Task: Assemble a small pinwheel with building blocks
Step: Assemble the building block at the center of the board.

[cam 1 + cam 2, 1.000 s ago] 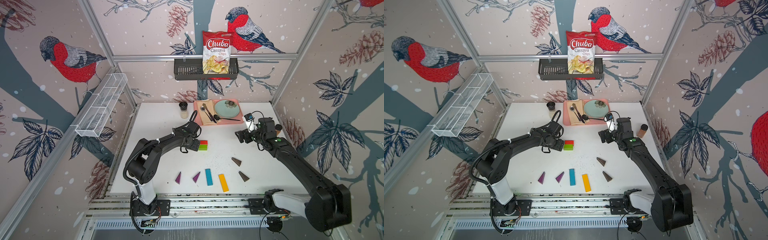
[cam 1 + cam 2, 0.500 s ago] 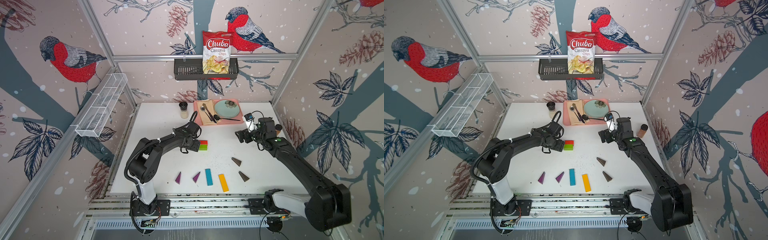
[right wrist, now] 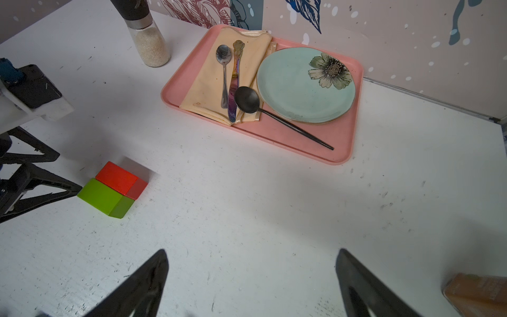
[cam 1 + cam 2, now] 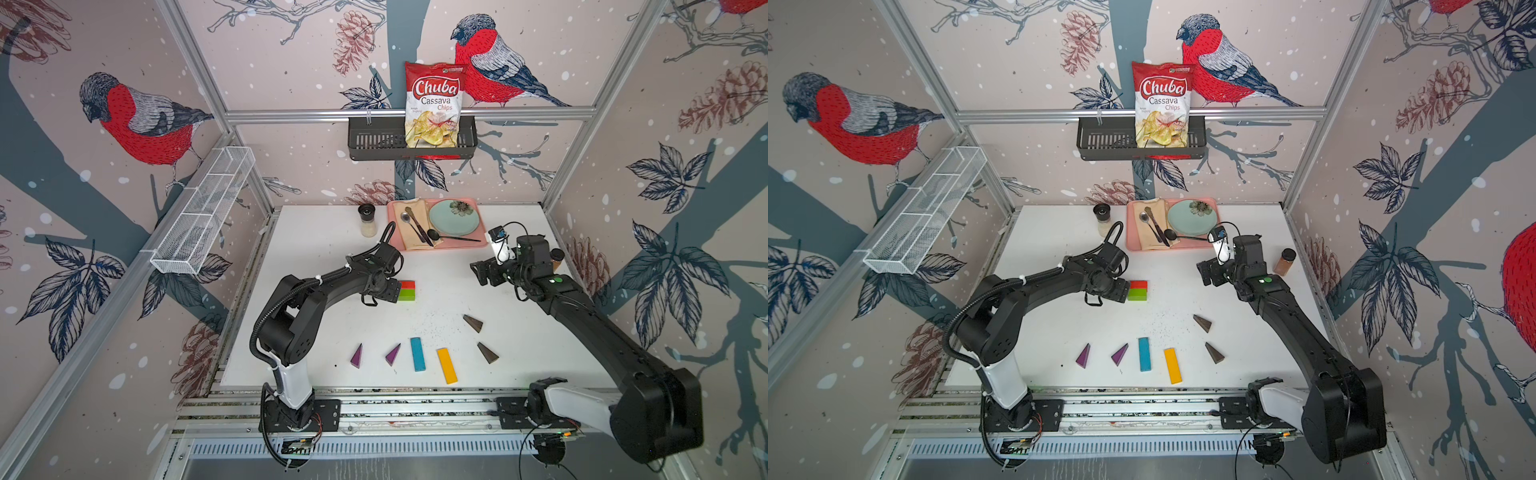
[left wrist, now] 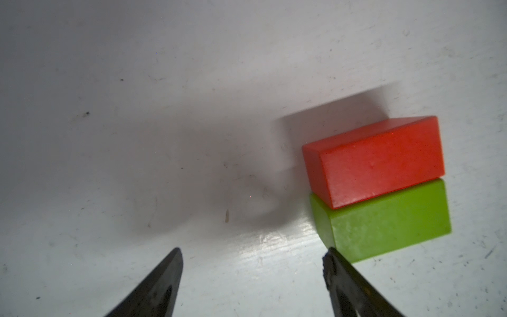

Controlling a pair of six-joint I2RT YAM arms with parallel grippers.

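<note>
The red brick (image 4: 407,285) and the green brick (image 4: 406,295) lie flat on the table (image 4: 332,249), touching along their long sides; together they appear to be the hub of the pinwheel. The other building blocks lie in a loose row nearer the robot's base, each apart from the next and well apart from the hub: two purple wedges (image 4: 357,355) (image 4: 393,354), a blue bar (image 4: 417,354), a yellow bar (image 4: 447,365) and two brown wedges (image 4: 473,323) (image 4: 487,353). The left gripper (image 5: 252,252) sits low just beside the hub, jaws apart with nothing between them. One fingertip (image 5: 333,263) is at a corner of the green brick; contact cannot be confirmed. The right gripper (image 3: 251,251) hangs over bare table near the pink tray (image 3: 343,153), jaws wide apart and empty. The step in hand is judged to be clearing the left gripper from the hub. Keep the jaws apart and back off along the gripper's own axis; a sideways sweep would likely push the green brick away from the red one. Confirm the seam is closed before fetching a wedge
</note>
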